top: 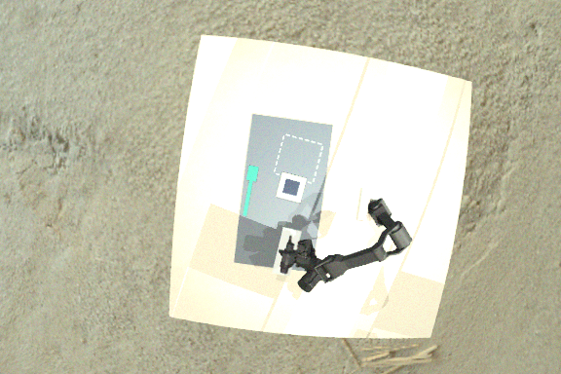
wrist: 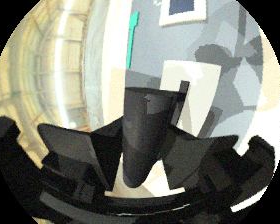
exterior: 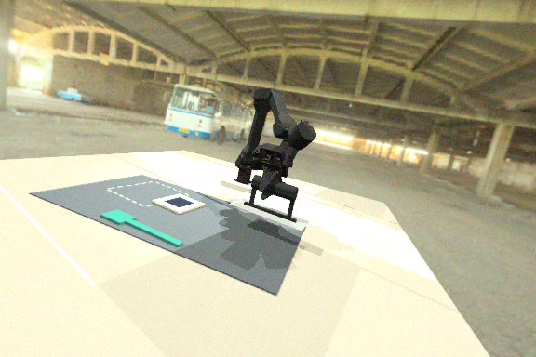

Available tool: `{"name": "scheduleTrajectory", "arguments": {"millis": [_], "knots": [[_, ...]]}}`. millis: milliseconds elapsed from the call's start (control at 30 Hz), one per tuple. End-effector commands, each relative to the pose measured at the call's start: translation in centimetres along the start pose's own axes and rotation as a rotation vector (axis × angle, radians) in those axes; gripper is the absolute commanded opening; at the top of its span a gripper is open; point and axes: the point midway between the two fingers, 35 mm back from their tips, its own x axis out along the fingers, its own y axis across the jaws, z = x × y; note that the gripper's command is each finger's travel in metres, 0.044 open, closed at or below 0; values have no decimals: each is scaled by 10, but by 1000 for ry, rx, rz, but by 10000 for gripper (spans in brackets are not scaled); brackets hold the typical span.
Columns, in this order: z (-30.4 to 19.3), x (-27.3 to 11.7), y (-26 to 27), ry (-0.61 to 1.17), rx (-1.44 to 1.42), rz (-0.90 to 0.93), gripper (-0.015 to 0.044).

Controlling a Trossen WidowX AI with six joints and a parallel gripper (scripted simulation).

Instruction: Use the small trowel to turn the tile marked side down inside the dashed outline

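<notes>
The tile (top: pixel 291 187) (exterior: pixel 179 203) (wrist: pixel 183 10) lies flat on the mat (top: pixel 263 133) (exterior: pixel 261 278) (wrist: pixel 146 50), its dark blue marked side up. It lies mostly outside the dashed outline (top: pixel 283 135) (exterior: pixel 109 188), at its near edge. The trowel (top: pixel 293 233) (exterior: pixel 288 191) (wrist: pixel 206 90) has a pale flat blade and a thick black handle on two posts. My gripper (top: pixel 287 256) (exterior: pixel 267 185) (wrist: pixel 141 118) is shut on that handle. The trowel hangs a little above the mat's near end, its blade roughly level. The fingers partly hide the handle.
A teal flat tool (top: pixel 251 174) (exterior: pixel 118 218) (wrist: pixel 131 40) with a thin handle lies along the mat's left side, left of the tile in the top view. The arm's base (top: pixel 377 208) stands on the table (top: pixel 219 114) (exterior: pixel 116 304), to the mat's right. Shadows cross the mat.
</notes>
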Motion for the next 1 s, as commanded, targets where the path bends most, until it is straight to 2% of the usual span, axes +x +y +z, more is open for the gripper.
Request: {"name": "scheduleTrajectory", "arguments": {"millis": [0, 967], "knots": [[-1, -3, 7, 4, 8, 11, 0], [94, 40, 28, 38, 95, 13, 0]]}}
